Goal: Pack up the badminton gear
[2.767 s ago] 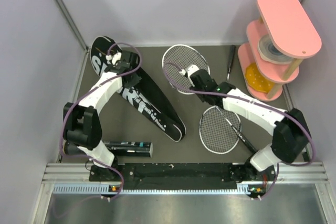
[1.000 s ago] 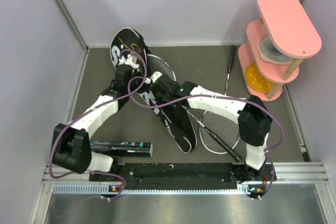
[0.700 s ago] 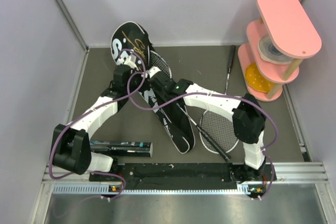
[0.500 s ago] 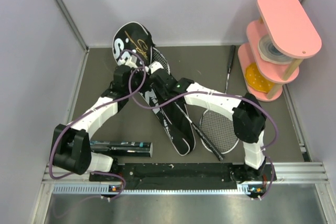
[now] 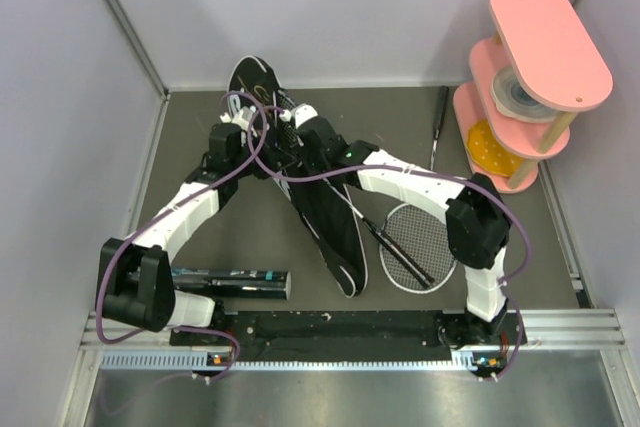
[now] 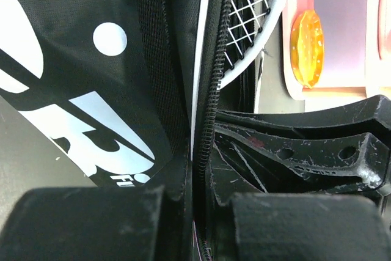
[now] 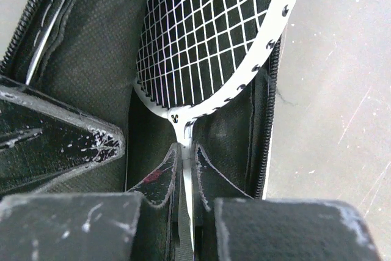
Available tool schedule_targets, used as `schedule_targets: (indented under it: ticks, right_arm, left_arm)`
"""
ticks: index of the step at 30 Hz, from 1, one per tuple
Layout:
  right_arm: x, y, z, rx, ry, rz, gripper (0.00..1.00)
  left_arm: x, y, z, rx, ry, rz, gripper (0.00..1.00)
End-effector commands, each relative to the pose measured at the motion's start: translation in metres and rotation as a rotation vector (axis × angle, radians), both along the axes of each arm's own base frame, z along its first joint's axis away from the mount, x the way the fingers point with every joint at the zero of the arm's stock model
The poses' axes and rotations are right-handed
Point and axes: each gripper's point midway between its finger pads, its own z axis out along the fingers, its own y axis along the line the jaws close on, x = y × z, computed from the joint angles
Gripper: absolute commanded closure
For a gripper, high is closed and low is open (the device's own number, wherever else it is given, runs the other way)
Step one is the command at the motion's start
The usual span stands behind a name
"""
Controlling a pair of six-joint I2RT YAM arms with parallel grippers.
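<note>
**State of components**

1. The left end effector (image 6: 198,212) was closed narrow, pinching the zipper edge of the black bag (image 5: 322,219) at its far, wide end. The flap was held raised off the desk (image 5: 385,117).
2. The right end effector (image 7: 186,181) was closed narrow on the thin shaft of the first racket (image 7: 208,35), just below the throat of the frame.
3. The strung head of the first racket sat partly inside the open mouth of the bag, between the two zipper rows. Its black handle trailed to the near right and crossed over the head of the second racket (image 5: 425,247). Contact between the two could not be confirmed.
4. The bag lay diagonally at desk centre, with the wide end far left and the narrow end near.
5. The second racket lay flat on the desk to the right of the bag, head near and handle pointing far, close to the pink stand (image 5: 540,57).
6. The shuttle tube (image 5: 235,282) lay on its side at the near left, beside the left arm base and apart from the bag.
</note>
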Motion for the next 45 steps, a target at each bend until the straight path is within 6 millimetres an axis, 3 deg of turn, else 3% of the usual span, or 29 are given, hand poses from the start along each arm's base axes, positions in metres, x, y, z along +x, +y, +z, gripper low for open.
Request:
schedule_targets:
  ticks: [1, 13, 17, 18, 20, 21, 28, 34, 41, 43, 45]
  right_arm:
    - [0.004, 0.005, 0.052, 0.154, -0.082, 0.006, 1.00]
    - [-0.003, -0.007, 0.030, 0.144, 0.001, -0.067, 1.00]
    - [0.000, -0.002, 0.051, 0.222, 0.051, -0.098, 1.00]
    - [0.003, 0.002, 0.067, 0.251, 0.040, -0.098, 1.00]
    - [0.007, 0.005, 0.063, 0.261, 0.080, -0.121, 1.00]
    - [0.012, 0.010, 0.074, 0.290, 0.076, -0.123, 1.00]
    - [0.026, 0.031, 0.079, 0.348, 0.116, -0.122, 1.00]
    - [0.031, 0.050, 0.058, 0.346, 0.163, -0.092, 1.00]
    - [0.028, 0.048, 0.020, 0.290, 0.227, -0.073, 1.00]
    - [0.020, 0.044, 0.030, 0.300, 0.240, -0.033, 1.00]
    - [0.010, 0.031, 0.027, 0.266, 0.255, -0.028, 0.69]
  left_arm:
    - [0.010, 0.001, 0.035, -0.041, -0.076, -0.010, 1.00]
    - [0.010, 0.002, 0.073, -0.141, -0.141, -0.027, 1.00]
    - [0.004, -0.001, 0.063, -0.154, -0.114, -0.045, 1.00]
    - [0.001, -0.004, 0.060, -0.168, -0.108, -0.061, 1.00]
    - [-0.004, -0.006, 0.049, -0.194, -0.080, -0.071, 1.00]
    - [-0.004, -0.008, 0.050, -0.206, -0.087, -0.078, 1.00]
    - [-0.015, -0.018, 0.054, -0.227, -0.096, -0.143, 1.00]
    - [-0.019, -0.028, 0.057, -0.243, -0.104, -0.180, 1.00]
    - [-0.016, -0.031, 0.054, -0.286, -0.080, -0.179, 1.00]
    - [-0.014, -0.030, 0.052, -0.275, -0.082, -0.171, 1.00]
    - [-0.012, -0.029, 0.048, -0.264, -0.077, -0.163, 1.00]
